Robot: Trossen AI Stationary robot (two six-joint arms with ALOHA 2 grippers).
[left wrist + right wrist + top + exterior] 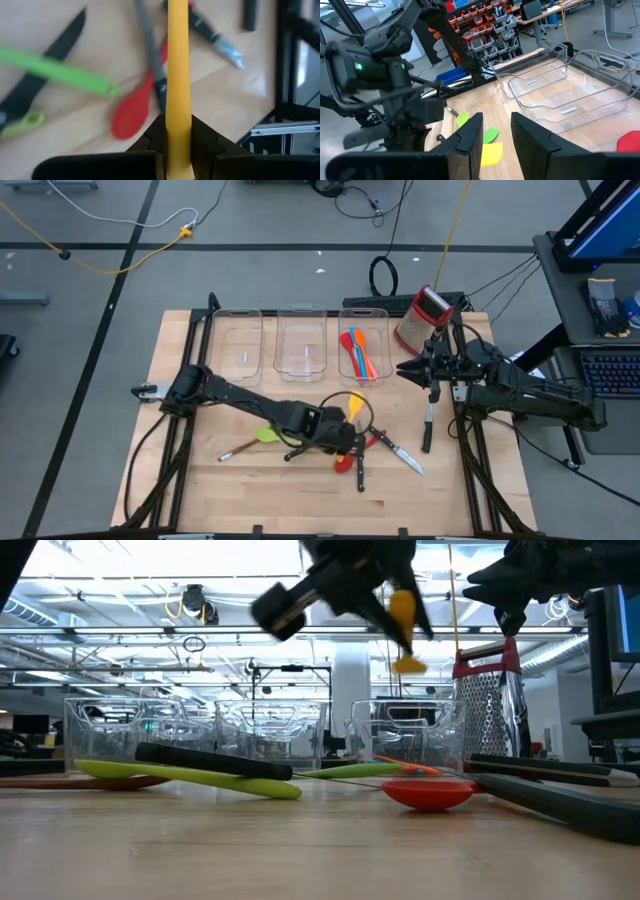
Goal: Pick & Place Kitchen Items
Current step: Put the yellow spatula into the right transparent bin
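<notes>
A yellow spatula (pixel 178 75) is pinched by its handle in the left gripper (pixel 178 142), jaws closed on it, and is held clear above the bench (pixel 200 480) over the utensil pile. Below and just ahead of these jaws a red spoon (pixel 132 112), a green spatula (pixel 60 72), a grey-bladed knife (pixel 150 50) and a black-handled knife (pixel 212 36) are seen lying on the wood, partly crossed over one another. A second green spoon (pixel 265 435) is seen beside the left arm. The right gripper (pixel 496 132) is held above the bench by the grater (pixel 424 318), jaws spread with nothing between them; a black-handled knife (pixel 427 428) lies below it. Ahead of those jaws three clear bins (pixel 303 340) are lined up, orange and red utensils (pixel 358 352) lying in the nearest one.
</notes>
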